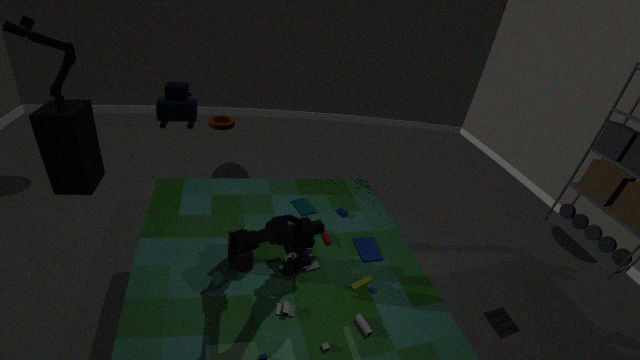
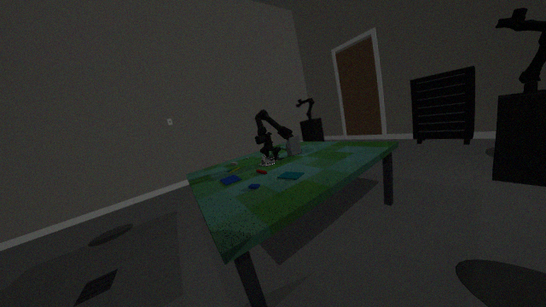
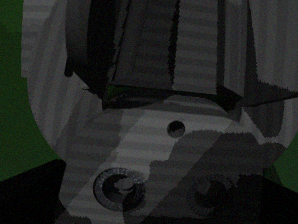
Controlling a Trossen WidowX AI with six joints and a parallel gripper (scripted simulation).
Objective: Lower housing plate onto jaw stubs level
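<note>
My gripper (image 1: pixel 296 266) (image 2: pixel 271 154) (image 3: pixel 158 179) is low over the pale assembly (image 1: pixel 313 265) (image 2: pixel 267 162), its dark fingers at the lower corners of the wrist view. It is shut on the housing plate (image 3: pixel 145 132), a grey plate with two ringed holes and one smaller hole. The plate lies over a wider grey part (image 3: pixel 42 105) of the assembly. Beyond the plate's rounded edge are long grey pieces (image 3: pixel 197 45), with a dark gap between. Shadow hides the pins and stubs, and I cannot tell whether the plate touches them.
On the green patchwork table (image 1: pixel 165 215) (image 2: pixel 324 179) lie a blue plate (image 1: pixel 368 249) (image 2: pixel 230 180), a teal plate (image 1: pixel 303 206) (image 2: pixel 291 175), a red bar (image 1: pixel 326 237) (image 2: pixel 261 171), a yellow bar (image 1: pixel 361 283), a white cylinder (image 1: pixel 363 325) and small pale parts (image 1: pixel 285 310).
</note>
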